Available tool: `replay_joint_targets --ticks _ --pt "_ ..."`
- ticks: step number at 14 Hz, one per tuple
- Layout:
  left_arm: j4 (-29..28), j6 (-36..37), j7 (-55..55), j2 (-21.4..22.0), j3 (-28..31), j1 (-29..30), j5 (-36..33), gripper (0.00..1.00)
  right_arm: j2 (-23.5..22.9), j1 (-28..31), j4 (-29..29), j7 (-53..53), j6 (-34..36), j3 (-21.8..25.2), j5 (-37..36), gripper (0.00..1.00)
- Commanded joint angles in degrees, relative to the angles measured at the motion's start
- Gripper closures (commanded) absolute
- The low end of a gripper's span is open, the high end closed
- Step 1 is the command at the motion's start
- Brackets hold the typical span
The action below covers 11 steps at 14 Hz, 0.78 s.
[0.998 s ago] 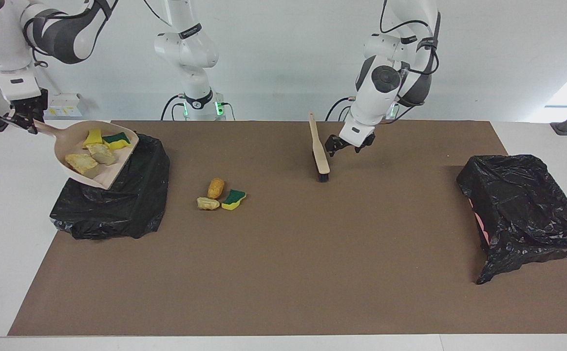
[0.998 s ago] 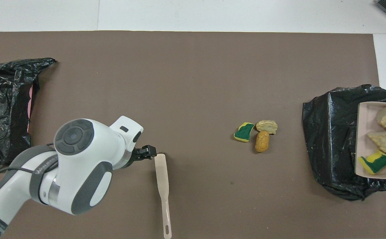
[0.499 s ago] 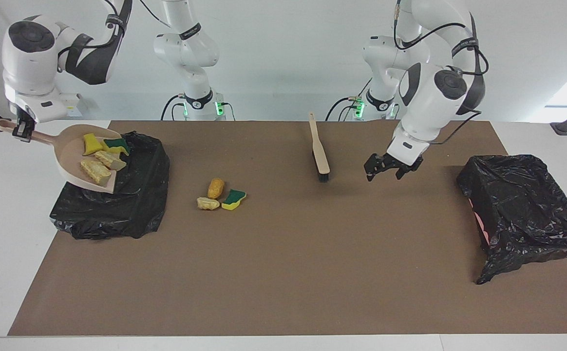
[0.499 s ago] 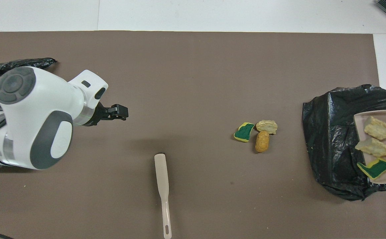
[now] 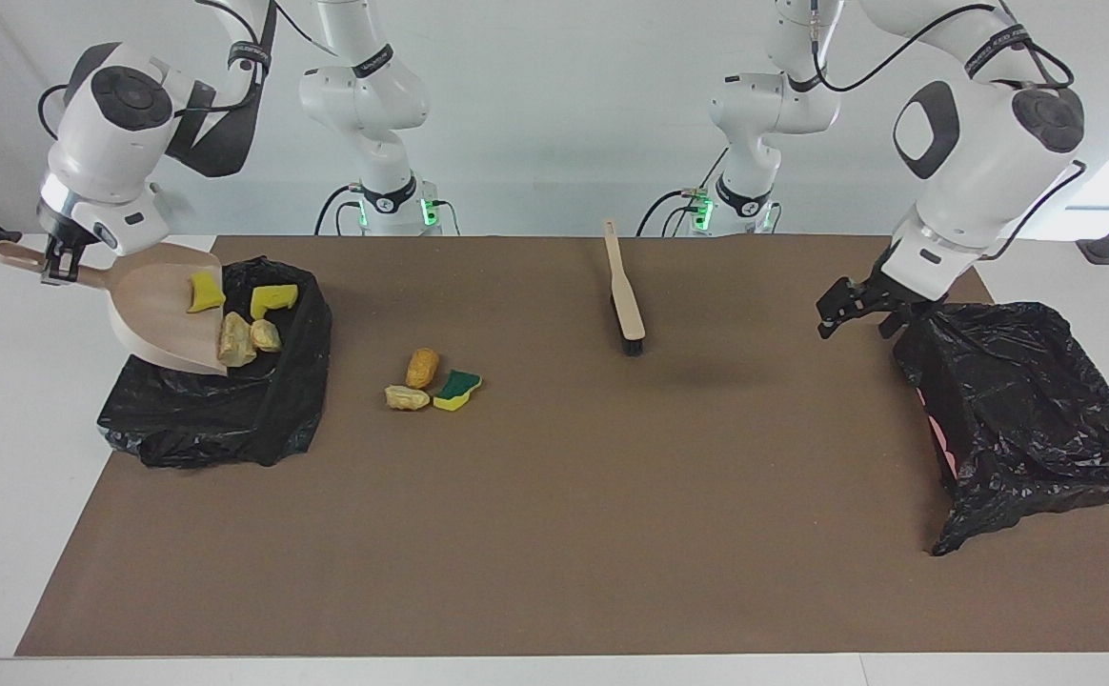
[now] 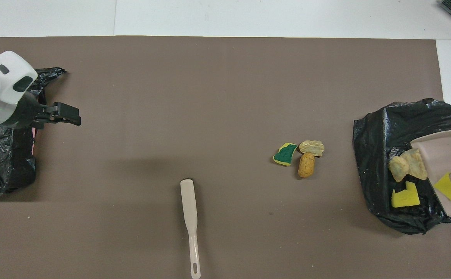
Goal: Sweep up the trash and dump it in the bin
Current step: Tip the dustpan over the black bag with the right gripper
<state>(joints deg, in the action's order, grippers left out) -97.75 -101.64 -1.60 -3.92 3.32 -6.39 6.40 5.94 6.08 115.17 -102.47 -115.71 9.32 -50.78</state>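
My right gripper (image 5: pixel 57 268) is shut on the handle of the beige dustpan (image 5: pixel 156 314), which tilts steeply over the black-bagged bin (image 5: pixel 221 410) at the right arm's end. Trash slides off its lip: one yellow sponge piece (image 5: pixel 204 293) is still on the pan, another yellow piece (image 6: pixel 405 198) and two tan lumps (image 6: pixel 407 166) are at the bin's mouth. Three more scraps (image 5: pixel 431 383) lie on the brown mat beside the bin. My left gripper (image 5: pixel 856 322) hangs open and empty over the mat at the left arm's end. The brush (image 5: pixel 624 291) lies on the mat, untouched.
A second black bag over a box (image 5: pixel 1021 410) sits at the left arm's end, right beside the left gripper. The brown mat (image 5: pixel 554 553) covers most of the white table.
The dustpan has tipped further and its scraps have slid toward the bin. The left gripper has swung away from the brush to the black bag at the left arm's end.
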Motion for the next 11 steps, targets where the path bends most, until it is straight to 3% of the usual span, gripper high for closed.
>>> replay_joint_targets --ticks 1,6,9,11 --pt "2.66 3.29 4.93 -0.12 -0.42 2.17 -1.22 0.00 0.30 -2.38 0.06 -0.36 2.76 -0.01 -4.67 1.00" --pt "2.74 5.84 5.56 3.74 0.46 2.08 -6.14 0.00 1.00 -6.33 -0.03 0.69 8.55 -0.71 -15.47 1.00" --pt "2.83 8.12 7.92 4.10 0.46 1.99 -6.40 0.00 1.27 -6.61 0.32 1.57 9.71 -0.80 -15.67 1.00" --pt "2.74 8.22 8.55 4.80 0.46 1.99 -6.31 0.00 1.18 -7.57 -0.73 4.46 15.22 -2.28 -14.80 1.00"
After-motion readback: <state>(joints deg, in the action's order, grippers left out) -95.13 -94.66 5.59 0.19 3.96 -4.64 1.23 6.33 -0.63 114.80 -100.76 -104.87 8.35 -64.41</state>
